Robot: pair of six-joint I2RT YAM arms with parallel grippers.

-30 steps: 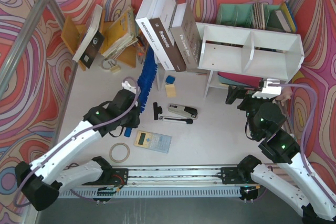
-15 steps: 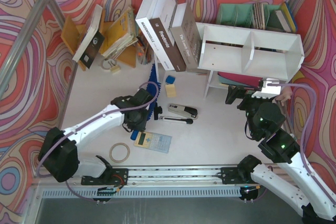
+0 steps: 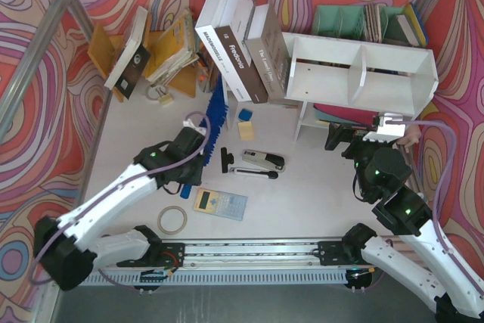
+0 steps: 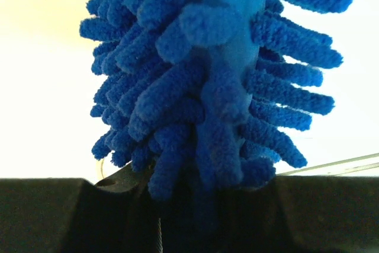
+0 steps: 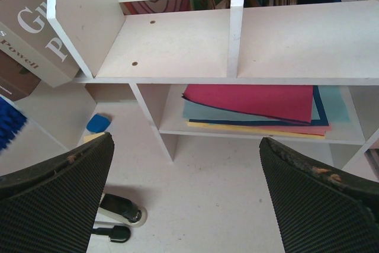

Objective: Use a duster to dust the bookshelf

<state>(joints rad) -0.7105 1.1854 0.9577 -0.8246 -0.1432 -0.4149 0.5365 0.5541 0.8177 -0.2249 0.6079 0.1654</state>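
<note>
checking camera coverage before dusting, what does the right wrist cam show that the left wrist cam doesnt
Only the right wrist view: the bookshelf with its two upper compartments, coloured sheets stacked flat on its lower level, and the right claw open in front of it.

Only the left wrist view: the fluffy strands of the duster close up, filling most of the frame, the base running down into the dark left claw.

Both: the duster, though the right wrist view catches only a blue sliver at its left edge.
</note>
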